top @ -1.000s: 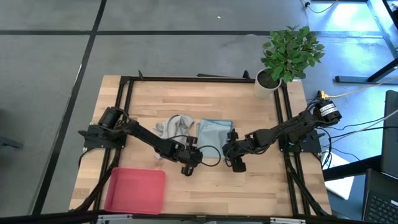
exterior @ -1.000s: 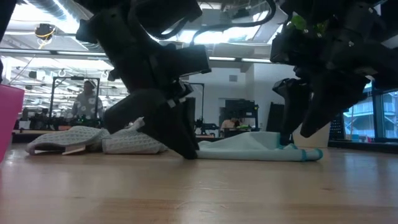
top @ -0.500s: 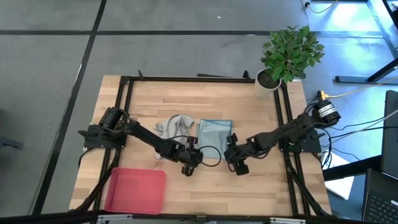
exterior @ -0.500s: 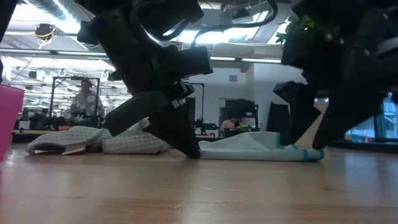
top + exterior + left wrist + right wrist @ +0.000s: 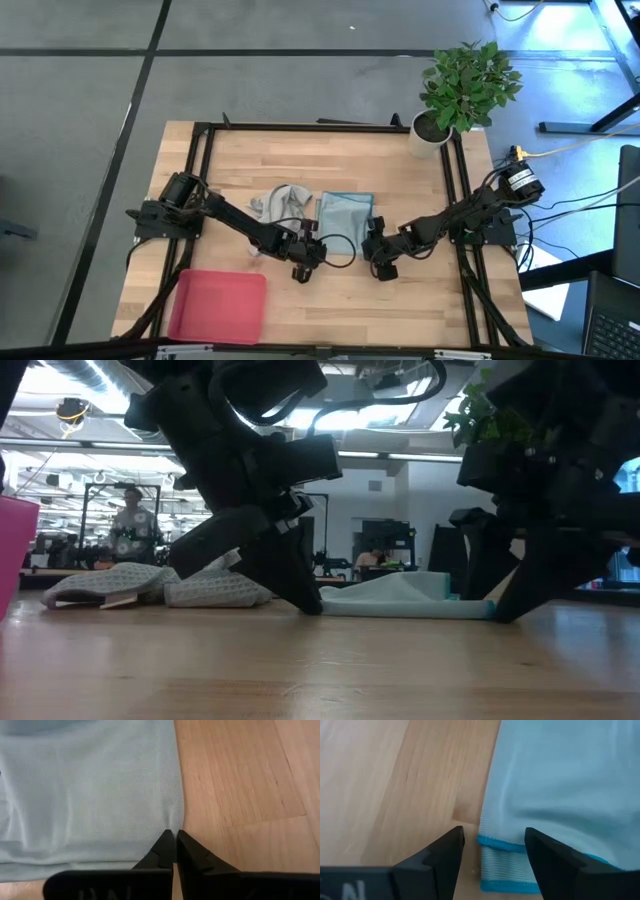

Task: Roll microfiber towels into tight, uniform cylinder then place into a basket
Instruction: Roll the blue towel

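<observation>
The blue towel lies flat in the middle of the table, just beside the crumpled grey towel on its left. The basket sits empty at the near left corner, well apart from both towels.

The left gripper has its fingers pressed fully together on the near left corner of the blue towel, at the very edge of the cloth. The right gripper stands wide open at the near right corner, 1 finger on each side of the hemmed edge, holding nothing yet.

What could go wrong, in my judgement:
- The left pinch takes only a thin bit of fabric at the hem. If the arm lifts or pulls fast, the cloth may slip out.
- In the right wrist view the corner is already folded double. If the right gripper closes on only 1 layer, the roll will probably start uneven and not become a tight cylinder.
- If only 1 side is held when the rolling begins, the towel may twist or drag over the wood.
- The grey towel is touching or almost touching the blue one, so it could be caught and pulled along.

I can read no brand, label or writing on the towels, the basket or the table. A small pale tag seems to lie by the grey towel in the low view, but it is too small to read.
</observation>
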You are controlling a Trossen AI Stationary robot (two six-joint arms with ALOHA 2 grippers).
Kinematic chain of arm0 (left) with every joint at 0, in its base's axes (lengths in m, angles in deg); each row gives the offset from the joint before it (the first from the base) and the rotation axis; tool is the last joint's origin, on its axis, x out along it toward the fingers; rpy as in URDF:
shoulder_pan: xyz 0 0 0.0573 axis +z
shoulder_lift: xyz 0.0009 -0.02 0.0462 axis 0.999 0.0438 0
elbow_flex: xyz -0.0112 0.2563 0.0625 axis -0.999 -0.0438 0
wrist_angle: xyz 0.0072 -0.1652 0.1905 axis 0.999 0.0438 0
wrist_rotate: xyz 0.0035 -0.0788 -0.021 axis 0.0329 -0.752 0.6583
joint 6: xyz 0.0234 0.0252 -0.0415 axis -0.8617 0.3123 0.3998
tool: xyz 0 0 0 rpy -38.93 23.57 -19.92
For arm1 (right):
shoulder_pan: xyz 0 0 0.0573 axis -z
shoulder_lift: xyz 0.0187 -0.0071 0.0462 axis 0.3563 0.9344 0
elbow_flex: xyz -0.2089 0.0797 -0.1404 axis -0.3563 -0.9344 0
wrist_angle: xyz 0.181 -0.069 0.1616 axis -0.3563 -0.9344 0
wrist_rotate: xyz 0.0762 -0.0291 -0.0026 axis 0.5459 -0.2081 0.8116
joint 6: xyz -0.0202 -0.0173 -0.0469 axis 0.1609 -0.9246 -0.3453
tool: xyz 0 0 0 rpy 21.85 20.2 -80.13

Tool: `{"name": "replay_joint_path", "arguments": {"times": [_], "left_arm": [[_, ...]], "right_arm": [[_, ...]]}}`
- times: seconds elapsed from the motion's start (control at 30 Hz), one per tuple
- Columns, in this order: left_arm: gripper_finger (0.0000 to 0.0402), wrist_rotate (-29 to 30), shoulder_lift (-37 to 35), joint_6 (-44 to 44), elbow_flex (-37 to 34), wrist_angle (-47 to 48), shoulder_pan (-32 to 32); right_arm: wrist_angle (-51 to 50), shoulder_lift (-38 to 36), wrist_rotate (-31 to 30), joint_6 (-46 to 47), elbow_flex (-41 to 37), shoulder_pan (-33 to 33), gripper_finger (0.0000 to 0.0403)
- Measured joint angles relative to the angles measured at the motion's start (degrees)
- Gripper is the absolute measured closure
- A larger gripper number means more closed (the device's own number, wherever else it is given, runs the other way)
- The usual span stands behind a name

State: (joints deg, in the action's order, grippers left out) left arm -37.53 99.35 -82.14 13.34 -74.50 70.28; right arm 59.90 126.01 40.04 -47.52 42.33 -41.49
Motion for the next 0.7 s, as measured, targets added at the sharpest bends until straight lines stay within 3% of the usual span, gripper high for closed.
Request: {"name": "replay_joint_path", "arguments": {"times": [0.17, 0.43, 0.7], "left_arm": [[0.0401, -0.3, 0.0, 0.8, 0.0, -0.1, 0.0], [0.0401, -1.5, 0.0, 2.0, -0.1, -0.1, 0.1], [0.0401, -3.5, -1.2, 4.8, 0.0, 0.7, 0.2]], "right_arm": [[2.1, 0.1, -0.3, 1.3, -0.9, 0.0, 0.0243], [3.9, 0.2, 2.9, 1.0, -0.9, 0.3, 0.0386], [2.9, 0.2, 11.5, 1.3, 1.3, 0.3, 0.0389]]}}
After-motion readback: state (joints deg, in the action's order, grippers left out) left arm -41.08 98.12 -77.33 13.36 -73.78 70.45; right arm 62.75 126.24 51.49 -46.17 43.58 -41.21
